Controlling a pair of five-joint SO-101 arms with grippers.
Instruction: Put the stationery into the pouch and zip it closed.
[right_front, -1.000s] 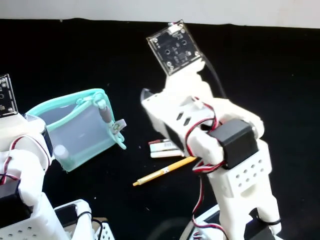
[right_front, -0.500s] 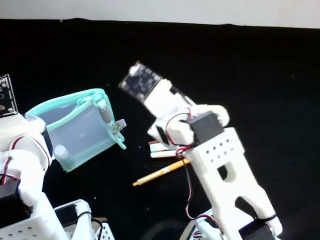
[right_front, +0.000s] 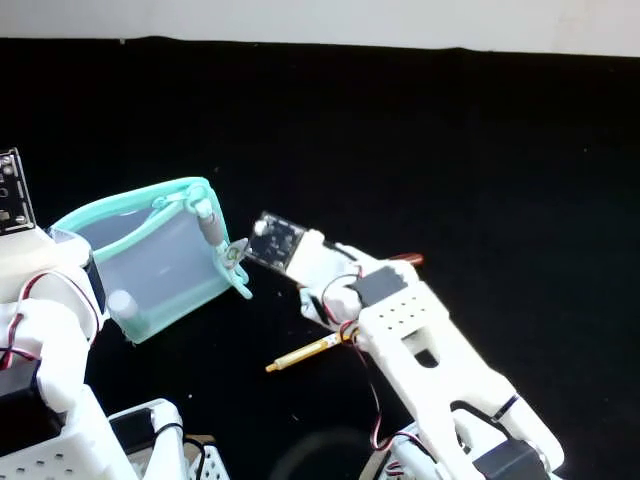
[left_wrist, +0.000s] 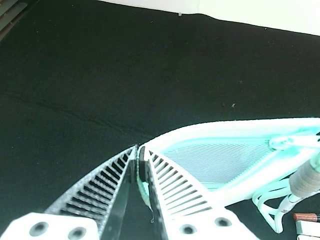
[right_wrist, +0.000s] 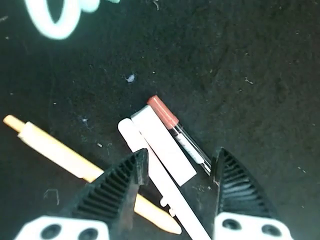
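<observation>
A mint-green pouch (right_front: 160, 255) with clear mesh sides stands open at the left, with a grey tube on the strap at its right corner. My left gripper (left_wrist: 140, 162) is shut on the pouch's edge (left_wrist: 165, 145). My right gripper (right_wrist: 177, 162) is open, low over a small cluster on the black table: a white eraser (right_wrist: 162, 147), a white pen (right_wrist: 160, 177) and a clear pen with a red cap (right_wrist: 175, 127). A yellow pen (right_front: 310, 350) lies beside them; the same yellow pen (right_wrist: 75, 162) passes under one finger. The right arm (right_front: 400, 330) hides the cluster from above.
The pouch's looped zipper pull (right_front: 237, 262) hangs toward the right arm's wrist camera (right_front: 273, 243); the loop (right_wrist: 55, 17) lies close to the stationery. The black table (right_front: 500, 160) stretches open behind and to the right. The arm bases (right_front: 60, 430) stand at the front edge.
The right arm has swung down and forward from a raised pose, bringing its gripper low over the stationery cluster beside the pouch. The left arm and pouch have not moved.
</observation>
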